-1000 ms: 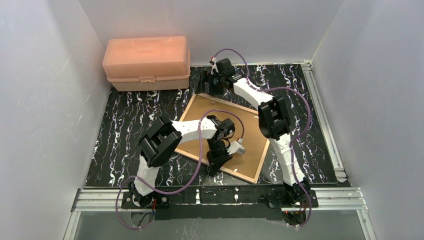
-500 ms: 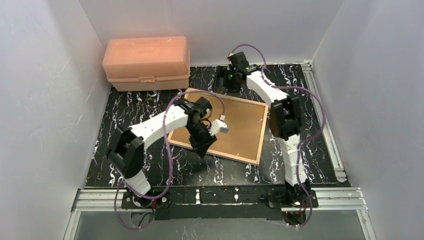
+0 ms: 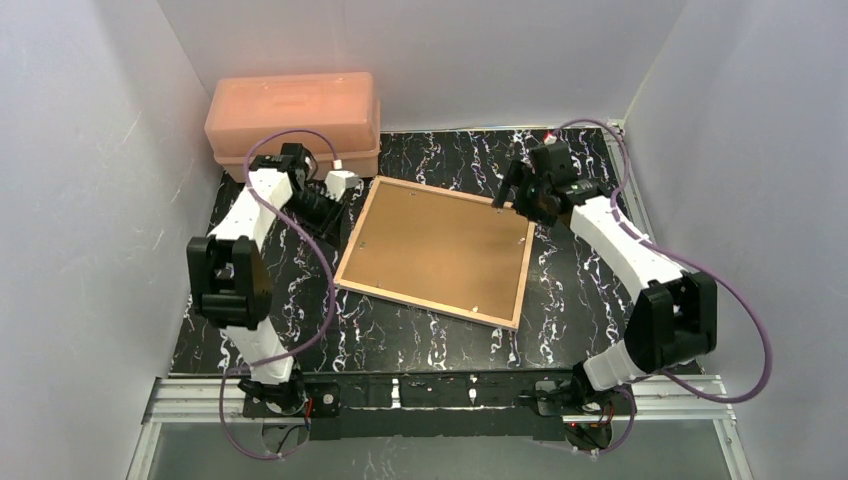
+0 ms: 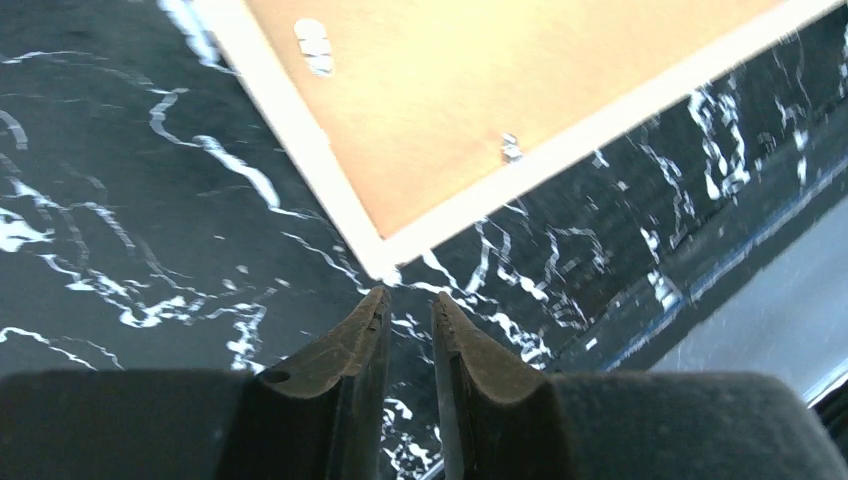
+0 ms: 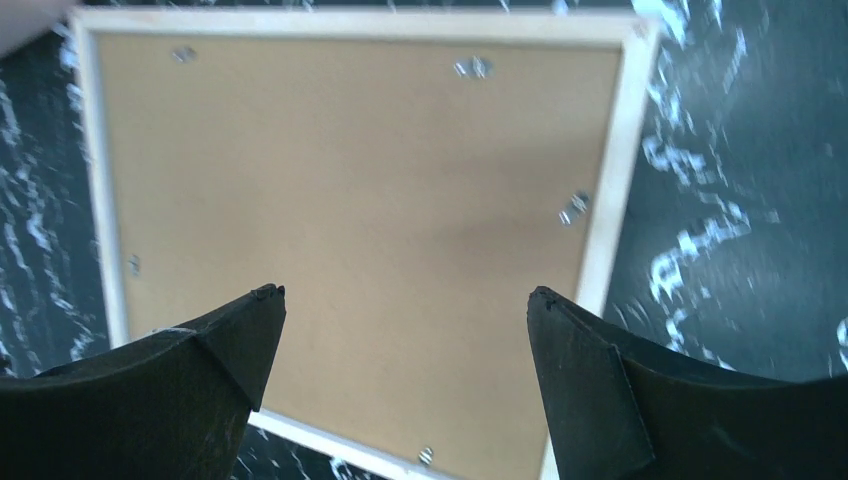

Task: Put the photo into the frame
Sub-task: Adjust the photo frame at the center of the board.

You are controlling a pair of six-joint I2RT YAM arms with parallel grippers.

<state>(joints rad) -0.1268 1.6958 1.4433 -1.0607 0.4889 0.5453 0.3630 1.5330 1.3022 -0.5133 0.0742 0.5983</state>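
Note:
The frame [image 3: 435,250] lies face down in the middle of the table, its tan wood rim and brown backing board up. The photo is hidden. My left gripper [image 3: 335,215] hangs low just off the frame's left side. In the left wrist view its fingers [image 4: 408,298] stand a narrow gap apart with nothing between them, and a frame corner [image 4: 385,262] lies just beyond the tips. My right gripper [image 3: 515,190] hovers over the frame's far right corner. It is wide open [image 5: 405,292] and empty, with the backing board [image 5: 350,200] below it.
A pink plastic box [image 3: 293,125] stands at the back left, close behind the left arm. Small metal clips [image 5: 574,208] sit along the frame's inner rim. White walls close in three sides. A metal rail [image 3: 650,240] runs along the table's right edge.
The left arm swung from over the frame's near part to its far left side, its jaws parting slightly. The right gripper moved from the far left corner to the far right. The frame turned a little.

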